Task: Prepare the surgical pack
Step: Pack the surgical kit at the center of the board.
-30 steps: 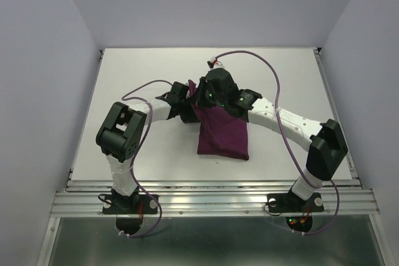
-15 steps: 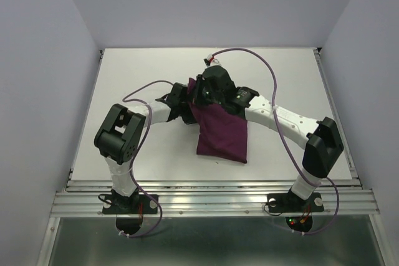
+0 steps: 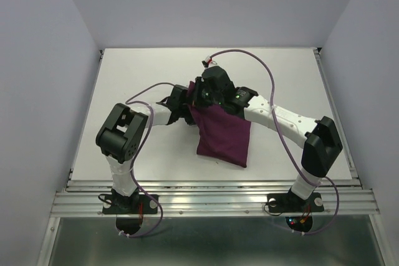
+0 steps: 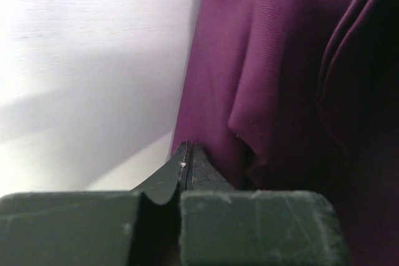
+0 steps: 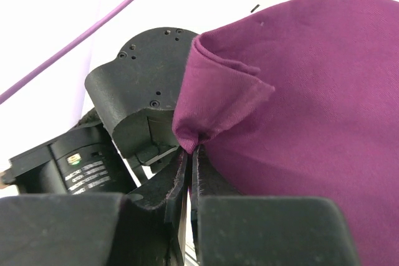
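Surgical pack on table, far end raised, right gripper closed, pinching its folded corner, left gripper closed against its edge, hold not discernible.

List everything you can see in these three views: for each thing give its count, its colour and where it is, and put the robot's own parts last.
surgical pack: one, deep-purple cloth, mid-table, its far edge lifted between the two grippers
table: one, white, filling the middle of the top view
rail: one, silver metal, along the table's near edge
walls: pale grey, at the left, the right and the back
cables: two, purple, one looping along each arm
left arm: one, white and black, near left
right arm: one, white and black, near right
left gripper: black, shut at the pack's edge
right gripper: black, pinching a fold of the pack
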Motion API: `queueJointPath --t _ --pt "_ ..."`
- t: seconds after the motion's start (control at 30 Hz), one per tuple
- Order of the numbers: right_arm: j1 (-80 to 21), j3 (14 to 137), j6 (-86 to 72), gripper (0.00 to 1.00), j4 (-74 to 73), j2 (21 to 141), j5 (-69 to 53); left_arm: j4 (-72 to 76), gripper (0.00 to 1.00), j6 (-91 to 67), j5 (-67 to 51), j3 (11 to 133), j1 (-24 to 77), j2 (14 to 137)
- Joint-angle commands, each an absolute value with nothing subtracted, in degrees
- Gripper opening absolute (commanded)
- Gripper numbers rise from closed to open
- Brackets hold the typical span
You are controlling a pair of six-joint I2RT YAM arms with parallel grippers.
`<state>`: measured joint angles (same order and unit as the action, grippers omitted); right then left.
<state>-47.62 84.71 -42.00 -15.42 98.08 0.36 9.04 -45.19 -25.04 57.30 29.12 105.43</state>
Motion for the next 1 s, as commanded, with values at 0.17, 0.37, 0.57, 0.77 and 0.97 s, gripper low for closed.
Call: queueJointPath --t 0.17,0.37,0.57,0.77,0.97 --pt "-48.78 87.10 -42.80 0.01 -8.09 97.38 -5.54 25.66 0.00 -56.86 -30.24 54.40 33.92 107.40" --pt "-48.78 86.31 -42.71 0.01 -8.09 97.12 -5.01 26.45 0.00 -58.71 -29.01 55.11 35.51 106.79" --pt "-48.78 85.17 -42.54 0.01 -8.17 96.33 -3.17 25.05 0.00 -58.18 -26.99 53.35 34.63 105.21" --pt "-48.78 84.46 -42.19 0.01 -8.35 95.89 -1.85 24.08 0.00 -56.96 -26.02 49.66 32.08 103.27" --pt "-48.78 85.25 -42.01 0.01 -8.79 96.59 -1.76 18.03 0.00 -51.60 -25.14 50.36 28.22 101.08"
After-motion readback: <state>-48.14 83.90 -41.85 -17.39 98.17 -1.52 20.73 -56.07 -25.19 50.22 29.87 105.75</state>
